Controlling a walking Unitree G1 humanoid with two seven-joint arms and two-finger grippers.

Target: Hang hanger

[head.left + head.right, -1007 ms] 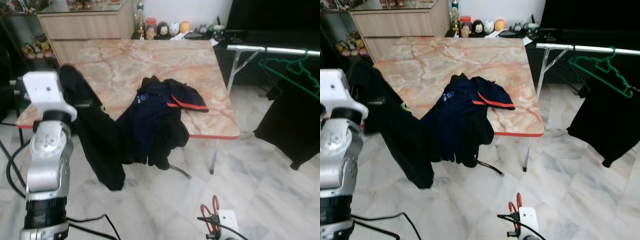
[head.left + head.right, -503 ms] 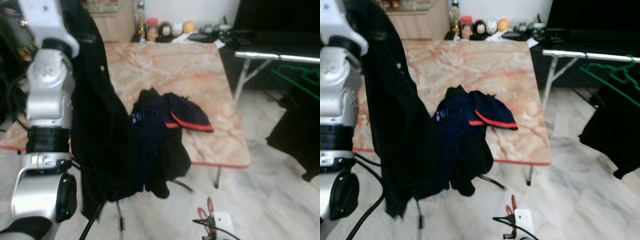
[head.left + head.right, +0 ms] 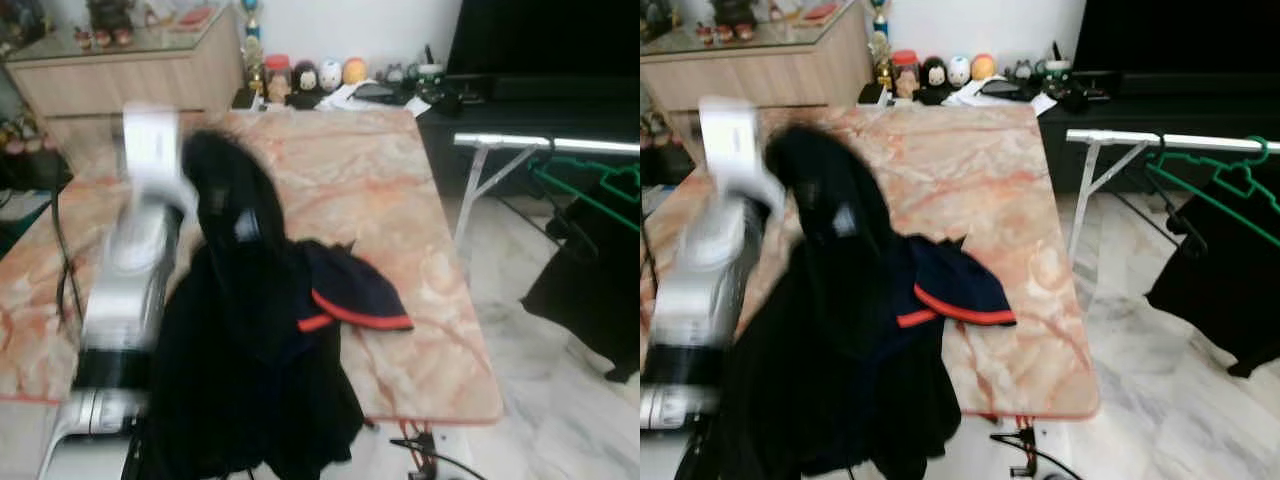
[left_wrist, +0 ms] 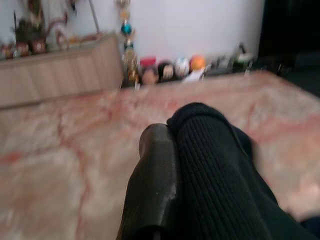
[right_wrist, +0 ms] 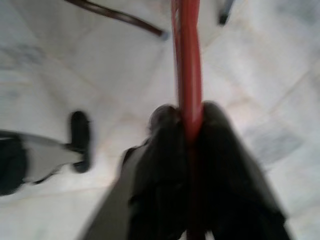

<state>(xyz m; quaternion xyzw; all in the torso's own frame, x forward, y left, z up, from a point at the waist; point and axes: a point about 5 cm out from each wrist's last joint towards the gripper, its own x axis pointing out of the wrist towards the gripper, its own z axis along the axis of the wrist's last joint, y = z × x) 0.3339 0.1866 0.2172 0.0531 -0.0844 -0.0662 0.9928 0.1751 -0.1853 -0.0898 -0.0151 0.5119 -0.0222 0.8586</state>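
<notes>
Since a second ago the left gripper (image 4: 165, 150), clenched on the black garment (image 3: 230, 330), has swung over the table (image 3: 400, 200); right gripper (image 5: 189, 130) grips a red hanger (image 5: 186, 60), which should slide carefully inside the collar.

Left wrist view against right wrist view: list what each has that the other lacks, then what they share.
Left wrist: the left gripper pinching a black knit garment over the marble table, a wooden cabinet behind. Right wrist: the right gripper shut on a red hanger above the pale floor. Shared: black fingers clamped on something held.
</notes>
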